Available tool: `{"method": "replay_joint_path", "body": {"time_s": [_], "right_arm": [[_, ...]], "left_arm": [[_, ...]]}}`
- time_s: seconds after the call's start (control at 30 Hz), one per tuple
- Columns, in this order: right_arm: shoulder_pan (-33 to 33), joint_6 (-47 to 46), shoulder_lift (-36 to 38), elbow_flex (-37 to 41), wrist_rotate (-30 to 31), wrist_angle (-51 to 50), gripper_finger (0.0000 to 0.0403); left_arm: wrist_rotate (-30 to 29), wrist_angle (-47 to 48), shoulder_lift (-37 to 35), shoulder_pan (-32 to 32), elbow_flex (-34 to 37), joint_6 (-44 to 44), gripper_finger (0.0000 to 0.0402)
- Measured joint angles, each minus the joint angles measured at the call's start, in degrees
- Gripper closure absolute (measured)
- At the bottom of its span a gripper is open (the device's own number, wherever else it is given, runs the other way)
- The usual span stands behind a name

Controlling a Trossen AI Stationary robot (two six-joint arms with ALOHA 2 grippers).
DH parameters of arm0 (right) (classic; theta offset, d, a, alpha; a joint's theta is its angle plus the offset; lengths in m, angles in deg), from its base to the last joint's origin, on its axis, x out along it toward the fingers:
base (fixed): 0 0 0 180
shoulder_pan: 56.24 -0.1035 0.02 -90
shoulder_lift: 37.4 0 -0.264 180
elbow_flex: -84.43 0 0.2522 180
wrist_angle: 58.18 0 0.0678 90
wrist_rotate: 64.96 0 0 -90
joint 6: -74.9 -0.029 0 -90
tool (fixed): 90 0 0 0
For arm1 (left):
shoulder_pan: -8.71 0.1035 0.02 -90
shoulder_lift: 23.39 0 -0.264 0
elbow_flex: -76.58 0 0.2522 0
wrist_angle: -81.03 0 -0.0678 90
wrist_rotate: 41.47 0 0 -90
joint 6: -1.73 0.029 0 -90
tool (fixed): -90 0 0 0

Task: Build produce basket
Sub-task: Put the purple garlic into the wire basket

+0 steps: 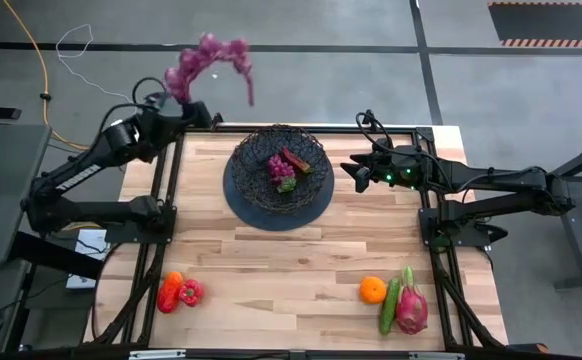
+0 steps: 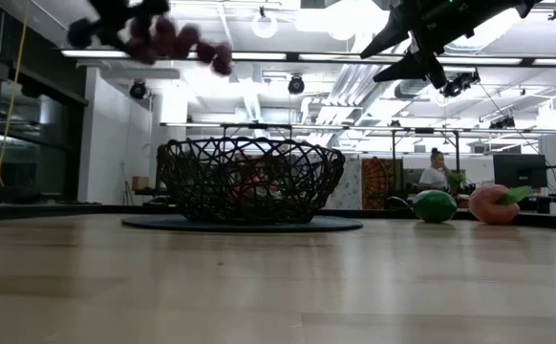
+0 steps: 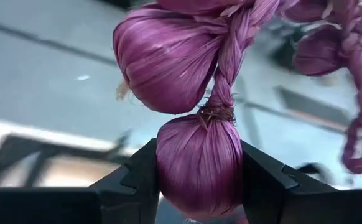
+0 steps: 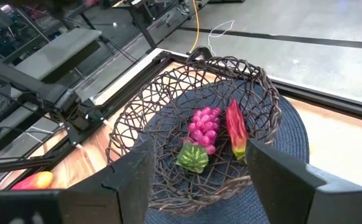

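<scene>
Gripping a purple braid (image 3: 199, 168) bulb, the left gripper (image 3: 199, 186) should swing over the basket (image 1: 279, 170) centre before releasing. Right gripper (image 4: 196, 177) waits beside, jaws apart, empty.

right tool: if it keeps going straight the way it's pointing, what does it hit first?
Most likely the basket. The right wrist view looks past the open right tool into the bowl, so the near rim or the pink grape bunch inside comes first. Depth is unclear; in the low view the tool hangs well above the table.
</scene>
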Motion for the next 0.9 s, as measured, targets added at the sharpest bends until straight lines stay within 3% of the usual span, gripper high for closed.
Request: {"method": "replay_joint_path", "body": {"time_s": [0.17, 0.5, 0.9], "right_arm": [[0.0, 0.0, 0.0, 0.0, 0.2, 0.0, 0.0164], [0.1, -1.0, 0.0, 0.0, 1.6, 0.0, 0.0164], [0.1, -1.0, 0.0, 0.0, 3.8, 0.9, 0.0164]], "left_arm": [[0.3, -7.4, 4.3, -7.2, -2.7, 1.5, 0.0245], [-3.5, -8.1, 16.0, -22.7, -3.2, -6.5, 0.0245], [-2.5, -8.3, 19.7, -24.2, -3.2, -9.9, 0.0245]]}}
